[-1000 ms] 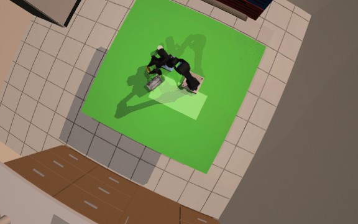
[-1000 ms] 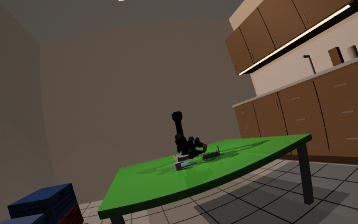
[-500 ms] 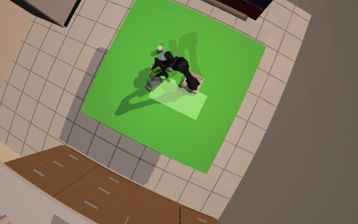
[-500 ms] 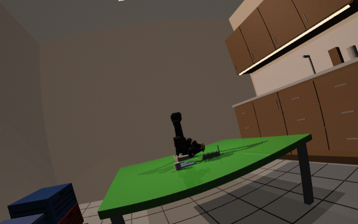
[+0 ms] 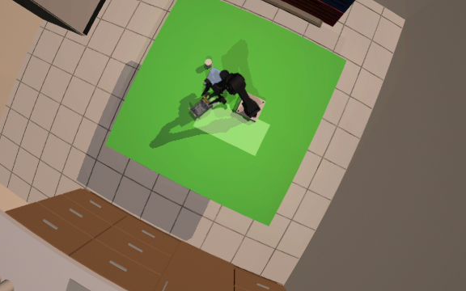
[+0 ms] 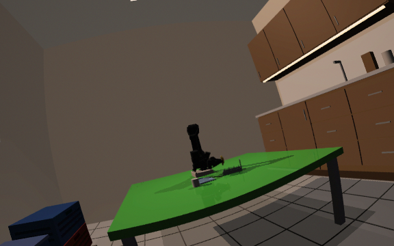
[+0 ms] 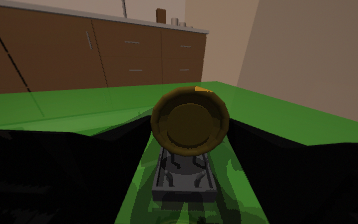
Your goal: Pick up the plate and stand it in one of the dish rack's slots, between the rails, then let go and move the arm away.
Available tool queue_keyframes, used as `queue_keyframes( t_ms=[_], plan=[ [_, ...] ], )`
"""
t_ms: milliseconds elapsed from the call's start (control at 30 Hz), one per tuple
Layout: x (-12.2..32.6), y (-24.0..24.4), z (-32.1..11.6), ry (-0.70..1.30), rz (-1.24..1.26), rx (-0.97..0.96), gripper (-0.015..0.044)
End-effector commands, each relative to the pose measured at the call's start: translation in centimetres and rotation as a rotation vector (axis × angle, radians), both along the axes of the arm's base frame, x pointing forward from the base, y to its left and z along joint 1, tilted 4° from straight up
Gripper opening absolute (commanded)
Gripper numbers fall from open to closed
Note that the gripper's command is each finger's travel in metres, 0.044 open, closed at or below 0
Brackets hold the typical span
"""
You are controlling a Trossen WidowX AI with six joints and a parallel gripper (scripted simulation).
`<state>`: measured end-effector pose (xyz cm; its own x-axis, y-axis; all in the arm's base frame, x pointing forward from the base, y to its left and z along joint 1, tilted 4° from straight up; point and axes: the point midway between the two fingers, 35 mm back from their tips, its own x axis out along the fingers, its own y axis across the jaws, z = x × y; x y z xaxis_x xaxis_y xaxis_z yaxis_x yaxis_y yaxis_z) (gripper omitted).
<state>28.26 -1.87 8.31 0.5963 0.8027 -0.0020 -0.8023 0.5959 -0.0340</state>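
No text, labels or numbers can be read

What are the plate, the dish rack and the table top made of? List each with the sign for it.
Plate: glazed ceramic or wood, by its dark brown face with ringed rim and dull sheen; unsure which.
Dish rack: probably metal or plastic; grey base, thin dark rails.
Table top: glossy, perhaps lacquer or laminate; bright green, it mirrors shadows.

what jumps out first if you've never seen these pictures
The bright green table dominates the brown kitchen, with the black arm standing near its middle. In the wrist view a round brown plate is held on edge in the gripper, directly above the grey dish rack. A small beige cylinder stands on the table, beyond the arm.
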Motion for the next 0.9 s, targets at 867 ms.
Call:
queue_keyframes(
  t_ms=[867],
  plan=[
    [1.3, 1.8, -4.6, -0.003, 0.017, -0.029, 0.0000]
  ],
)
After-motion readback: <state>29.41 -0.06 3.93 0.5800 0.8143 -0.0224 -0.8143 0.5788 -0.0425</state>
